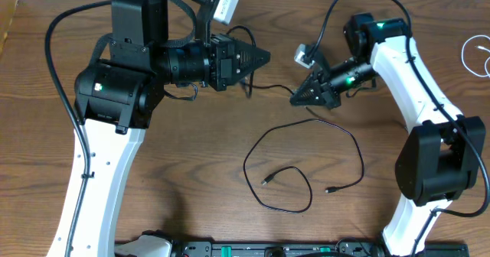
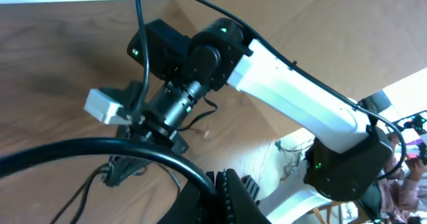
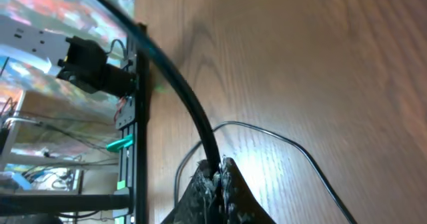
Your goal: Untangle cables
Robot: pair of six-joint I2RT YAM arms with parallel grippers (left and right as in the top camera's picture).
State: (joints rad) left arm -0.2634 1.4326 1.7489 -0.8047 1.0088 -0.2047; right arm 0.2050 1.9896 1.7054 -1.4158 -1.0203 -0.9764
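A thin black cable (image 1: 360,161) lies in loose loops on the wooden table (image 1: 191,180), with its two plug ends near the middle. My left gripper (image 1: 266,58) points right and is shut on a stretch of this cable, which looks thick and close in the left wrist view (image 2: 100,144) where it meets the jaws (image 2: 217,177). My right gripper (image 1: 293,100) points left, close to the left one, and is shut on the same cable (image 3: 180,84) at its tips (image 3: 219,165). A white cable (image 1: 468,54) lies at the far right edge.
The thicker black cables fixed to both arms arch over the back of the table. A black rail (image 1: 260,249) runs along the front edge. The right arm's base (image 1: 436,165) stands at the right, and the left arm's base (image 1: 115,89) at the left.
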